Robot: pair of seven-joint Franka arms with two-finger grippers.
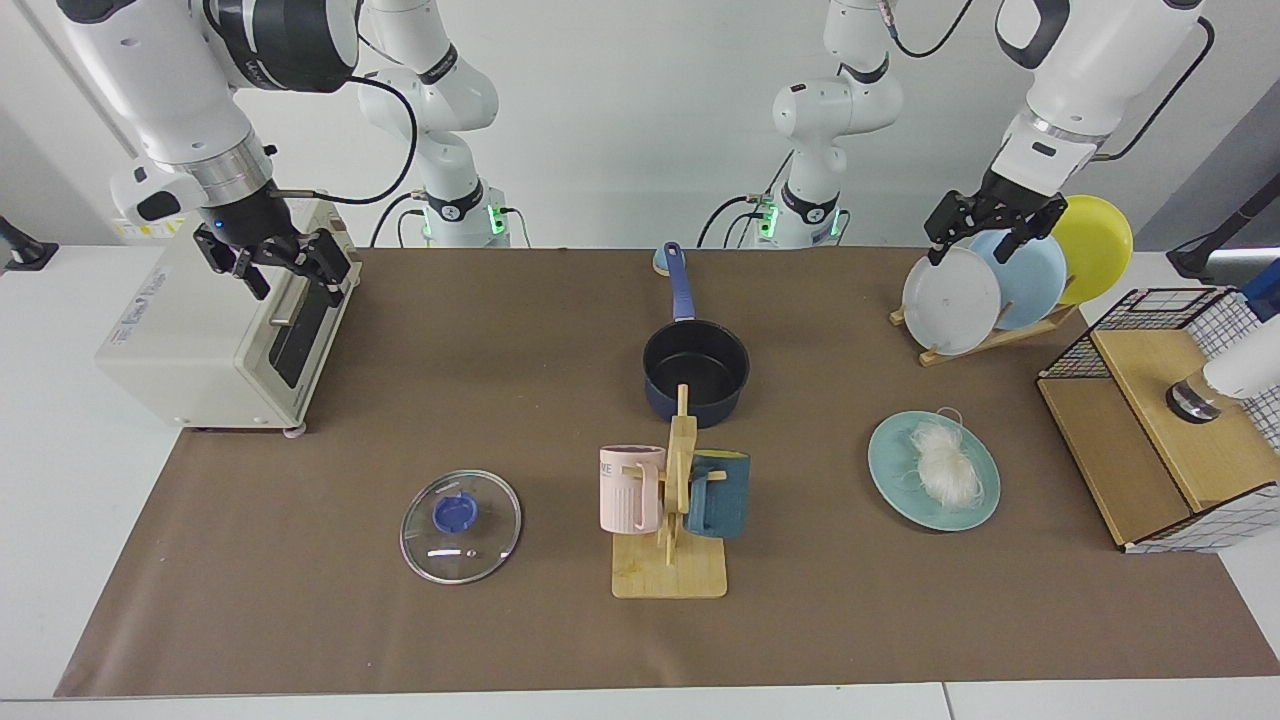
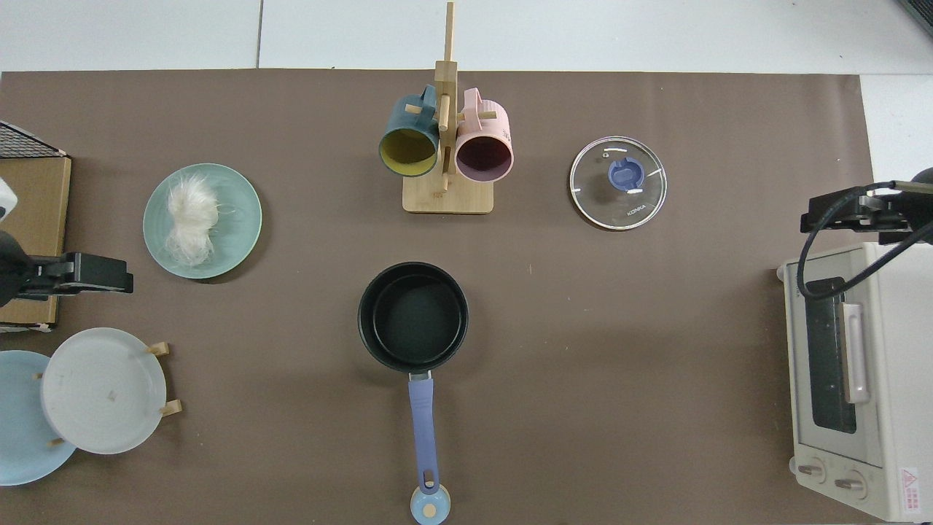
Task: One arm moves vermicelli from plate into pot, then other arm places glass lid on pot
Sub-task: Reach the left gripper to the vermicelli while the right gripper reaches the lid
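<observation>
While both arms hung raised at the table's ends, we saw the pot (image 1: 696,372) empty at centre. Beside it, well apart, sat the plate (image 1: 890,470) carrying the vermicelli (image 1: 943,465); on its other side lay the glass lid (image 1: 461,526). Far from the pot, the left gripper (image 1: 994,226) and right gripper (image 1: 280,265) both had jaws spread, holding 0 items.

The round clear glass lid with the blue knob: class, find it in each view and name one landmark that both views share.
Facing view: the round clear glass lid lies lower left, flat on the brown mat.
Top view: the lid lies upper right.
Shared landmark: the wooden mug stand beside it.
</observation>
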